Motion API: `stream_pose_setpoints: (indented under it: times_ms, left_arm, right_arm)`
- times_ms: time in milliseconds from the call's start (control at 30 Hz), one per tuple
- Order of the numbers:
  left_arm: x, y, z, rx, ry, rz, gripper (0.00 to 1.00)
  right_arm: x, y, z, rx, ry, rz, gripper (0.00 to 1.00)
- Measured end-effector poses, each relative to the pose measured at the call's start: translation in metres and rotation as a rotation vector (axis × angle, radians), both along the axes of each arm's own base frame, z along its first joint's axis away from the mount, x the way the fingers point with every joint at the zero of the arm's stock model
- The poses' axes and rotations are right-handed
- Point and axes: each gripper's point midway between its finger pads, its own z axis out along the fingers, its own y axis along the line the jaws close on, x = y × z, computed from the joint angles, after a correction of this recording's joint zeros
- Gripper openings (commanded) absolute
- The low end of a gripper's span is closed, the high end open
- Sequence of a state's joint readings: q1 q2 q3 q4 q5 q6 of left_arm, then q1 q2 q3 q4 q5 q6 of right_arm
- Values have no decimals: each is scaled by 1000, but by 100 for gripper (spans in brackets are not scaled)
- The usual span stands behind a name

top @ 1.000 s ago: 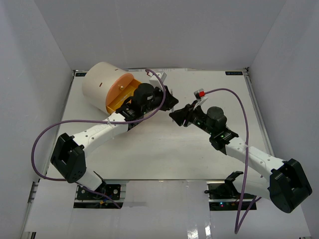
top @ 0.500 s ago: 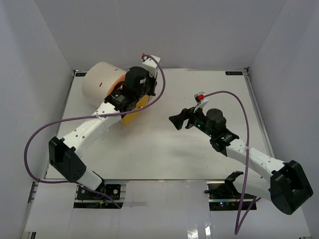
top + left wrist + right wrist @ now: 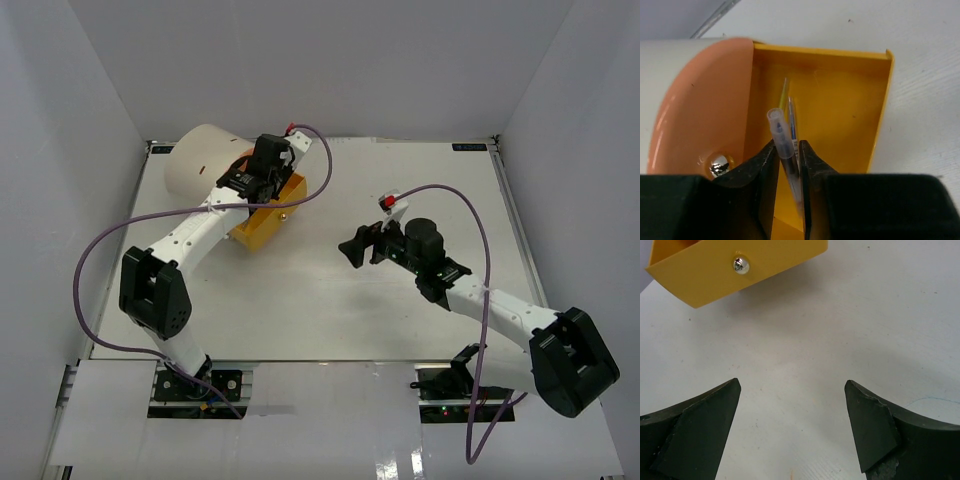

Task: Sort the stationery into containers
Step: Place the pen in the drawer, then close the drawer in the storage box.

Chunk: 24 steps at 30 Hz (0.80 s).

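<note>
The cream cylindrical organizer (image 3: pixel 200 168) lies at the back left with its yellow drawer (image 3: pixel 258 226) pulled out. My left gripper (image 3: pixel 272 186) hangs over this drawer (image 3: pixel 840 100), shut on a slim translucent blue-grey pen (image 3: pixel 782 142) whose capped end points away from me. A thin yellow pen (image 3: pixel 784 95) and a blue pen (image 3: pixel 792 117) lie in the drawer below it. The orange face (image 3: pixel 700 115) and a brass knob (image 3: pixel 720 164) show beside the drawer. My right gripper (image 3: pixel 352 247) is open and empty above the bare table, facing the drawer front (image 3: pixel 740 270).
White walls enclose the table on three sides. Purple cables loop from both arms over the table. The drawer front with its knob (image 3: pixel 741 264) juts out toward the table's middle.
My left arm has swung back from the table's middle, near the right gripper, to above the open yellow drawer. The right gripper has drawn slightly toward me and stays open.
</note>
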<state>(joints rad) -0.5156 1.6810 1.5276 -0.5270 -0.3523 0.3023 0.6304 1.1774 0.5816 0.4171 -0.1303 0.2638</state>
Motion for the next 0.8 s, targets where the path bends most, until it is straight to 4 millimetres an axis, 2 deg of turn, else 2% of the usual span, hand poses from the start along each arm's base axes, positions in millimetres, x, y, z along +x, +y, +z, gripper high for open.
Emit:
stream_pose_setpoints:
  times_ms: [33, 100, 267, 367, 433, 500, 567, 700, 800]
  left_arm:
    - [-1, 3, -7, 17, 18, 1, 43]
    - [-3, 6, -13, 39, 34, 3, 52]
    - [-2, 8, -9, 35, 21, 11, 78]
    - [-2, 10, 1, 7, -1, 20, 88]
    - [0, 11, 16, -41, -43, 33, 96]
    - [3, 16, 39, -108, -110, 61, 98]
    - [4, 32, 68, -189, -194, 108, 98]
    - [0, 85, 123, -350, -379, 242, 98]
    - [0, 125, 148, -445, -477, 332, 98]
  right_arm:
    - [0, 1, -3, -11, 0, 7, 91]
    - [1, 4, -6, -26, 1, 20, 91]
    - [5, 17, -7, -59, -27, 74, 92]
    - [7, 30, -6, -74, -50, 116, 93]
    - [8, 40, -7, -87, -67, 145, 93]
    - [10, 51, -6, -100, -84, 172, 93]
    - [12, 64, -5, -108, -102, 200, 93]
    - [20, 91, 1, -109, -142, 244, 93]
    - [27, 109, 4, -108, -160, 269, 93]
